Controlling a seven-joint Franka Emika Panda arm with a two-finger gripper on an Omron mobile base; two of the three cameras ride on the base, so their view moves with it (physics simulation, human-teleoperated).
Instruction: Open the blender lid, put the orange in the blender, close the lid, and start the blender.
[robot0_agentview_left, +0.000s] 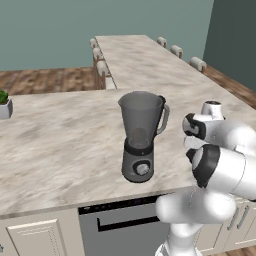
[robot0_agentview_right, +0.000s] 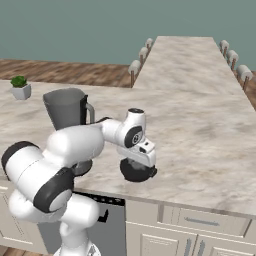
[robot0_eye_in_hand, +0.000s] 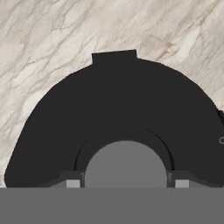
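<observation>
Hand (robot0_eye_in_hand: 125, 183) astride blender lid (robot0_eye_in_hand: 122, 113) knob, blender (robot0_agentview_left: 141, 135) beside, potted plant (robot0_agentview_right: 20, 87) far

1. I see the blender (robot0_agentview_right: 67, 112) standing on the table (robot0_agentview_right: 200, 115), its jar open.
2. My gripper (robot0_agentview_right: 138, 162) is low over the blender lid (robot0_agentview_right: 137, 172) lying on the table.
3. A potted plant (robot0_agentview_right: 20, 87) sits far left.

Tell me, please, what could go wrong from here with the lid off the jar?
The blender lid lies near the counter's front edge, so a nudge from the gripper straddling its knob might push it off. The blender stands close beside the arm, whose swing could tip the open jar.
</observation>
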